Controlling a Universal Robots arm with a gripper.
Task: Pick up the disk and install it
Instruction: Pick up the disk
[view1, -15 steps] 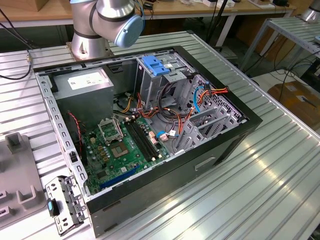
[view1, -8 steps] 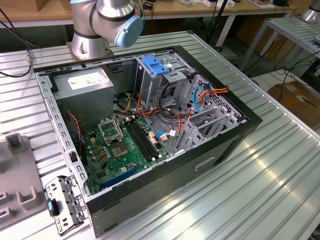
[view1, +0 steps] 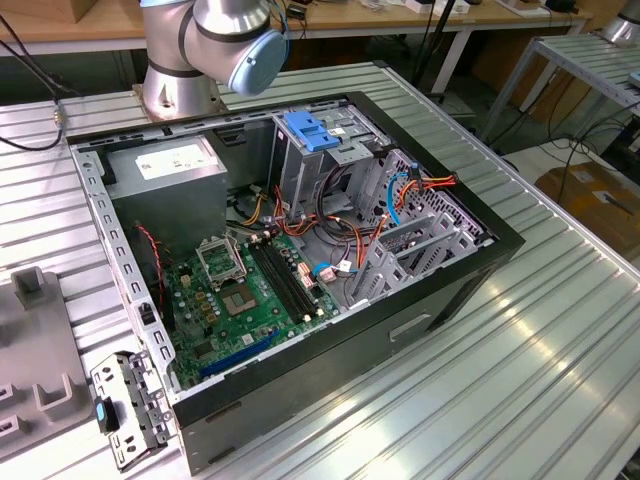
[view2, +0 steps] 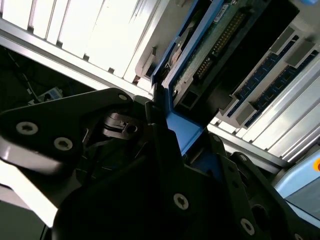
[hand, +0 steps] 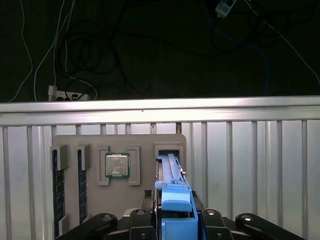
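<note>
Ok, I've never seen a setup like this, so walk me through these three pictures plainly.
The exterior view is a camera off the arm: a robot arm stands on a ribbed metal table next to an open computer case. Both wrist views ride on the arm. The first wrist view looks at a grey tray holding memory sticks, a processor chip and the disk, standing on edge. The gripper is at the disk; it grips it by the blue bracket. The second wrist view shows the disk's blue bracket close up.
</note>
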